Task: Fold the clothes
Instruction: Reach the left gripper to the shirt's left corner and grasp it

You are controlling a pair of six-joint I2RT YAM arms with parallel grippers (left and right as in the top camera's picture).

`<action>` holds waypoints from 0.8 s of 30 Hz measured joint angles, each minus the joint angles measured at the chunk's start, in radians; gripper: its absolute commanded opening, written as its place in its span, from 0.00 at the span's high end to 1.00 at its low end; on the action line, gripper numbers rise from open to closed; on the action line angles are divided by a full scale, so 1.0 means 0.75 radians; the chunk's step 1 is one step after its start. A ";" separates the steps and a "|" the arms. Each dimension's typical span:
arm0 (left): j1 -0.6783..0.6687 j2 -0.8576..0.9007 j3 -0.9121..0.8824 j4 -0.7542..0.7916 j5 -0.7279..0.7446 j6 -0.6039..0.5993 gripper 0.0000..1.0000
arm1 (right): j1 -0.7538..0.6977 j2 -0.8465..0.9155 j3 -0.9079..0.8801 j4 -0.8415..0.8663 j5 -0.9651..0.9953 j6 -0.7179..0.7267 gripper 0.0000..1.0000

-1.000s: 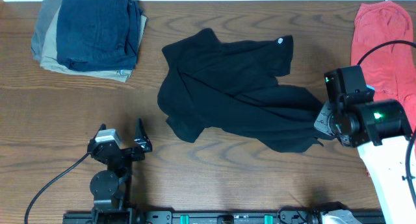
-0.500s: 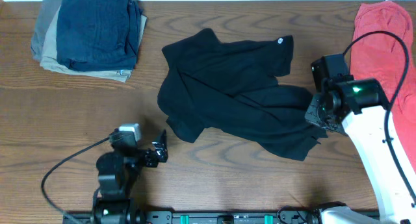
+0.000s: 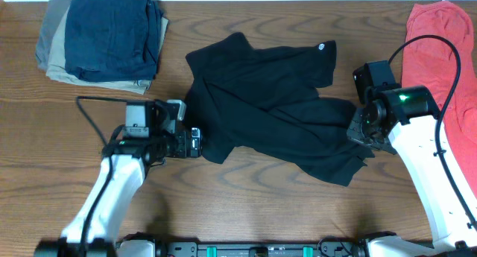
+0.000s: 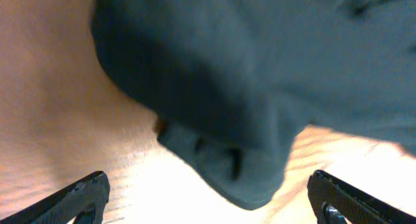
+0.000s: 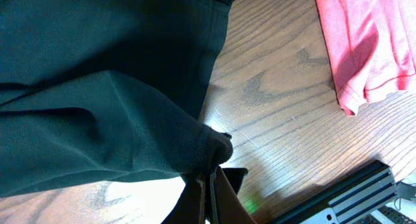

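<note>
The right gripper (image 5: 209,180) is pinching an edge of the black garment (image 3: 268,100) — the left gripper (image 3: 194,142) is hovering, fingers apart, a garment corner just ahead.

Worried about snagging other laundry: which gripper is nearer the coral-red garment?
Right. The right gripper, shut on the black garment, is beside the coral-red garment, table between; the left gripper is open at the black garment's opposite edge.
</note>
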 measured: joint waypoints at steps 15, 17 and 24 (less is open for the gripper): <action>-0.005 0.241 0.006 0.056 -0.180 -0.113 0.02 | 0.000 0.000 0.000 0.002 -0.003 -0.005 0.99; -0.005 0.241 0.008 0.055 -0.253 -0.154 0.02 | 0.000 0.000 0.000 0.002 -0.003 -0.005 0.99; -0.005 0.242 0.008 0.085 -0.407 -0.295 0.02 | 0.000 0.000 0.000 0.001 -0.003 -0.005 0.99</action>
